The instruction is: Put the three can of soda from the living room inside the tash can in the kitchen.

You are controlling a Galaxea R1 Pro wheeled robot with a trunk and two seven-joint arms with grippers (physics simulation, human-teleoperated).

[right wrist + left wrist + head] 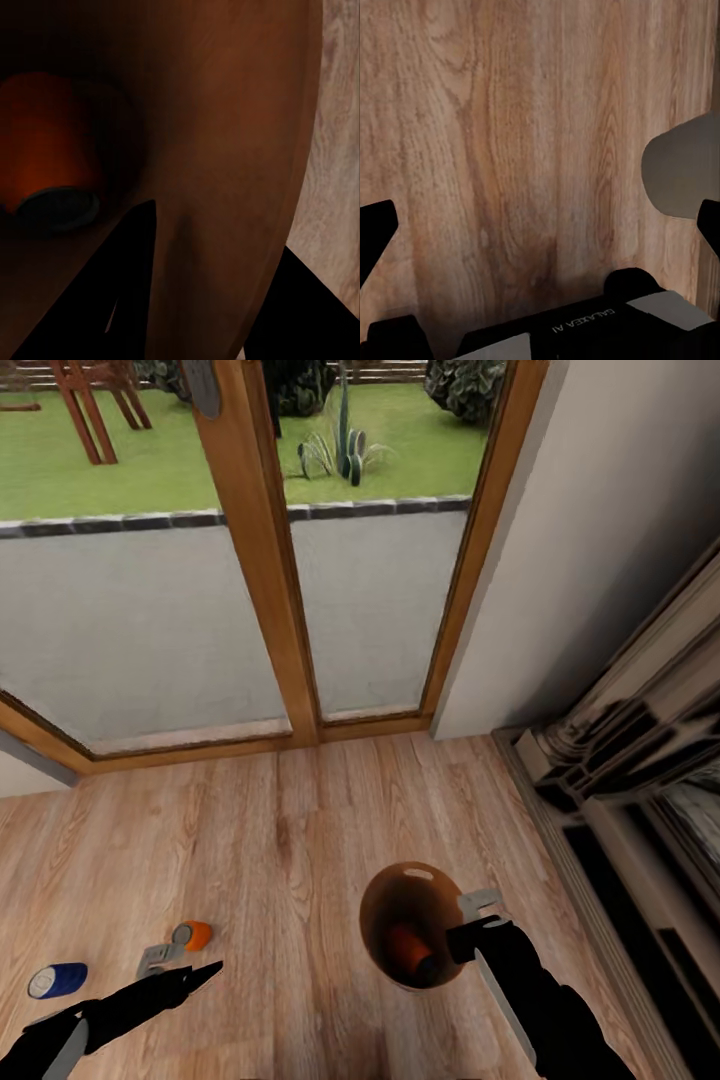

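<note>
Presently: bin held at its rim, two cans loose on the floor.
We find the right gripper [478, 926] clamped on the tash can [400, 900] rim, one orange can [408, 948] half-shadowed inside; the left gripper [185, 967], fingers spread, nears the orange can on the floor [192, 935], blue can [57, 980] beyond. We judge them light, slippery, best gripped mid-body.

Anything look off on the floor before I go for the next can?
Two cans lie tipped on the wood floor: an orange can near the left gripper, a blue can farther left. The bin, gripped at its rim by the right gripper, holds another orange can.
</note>
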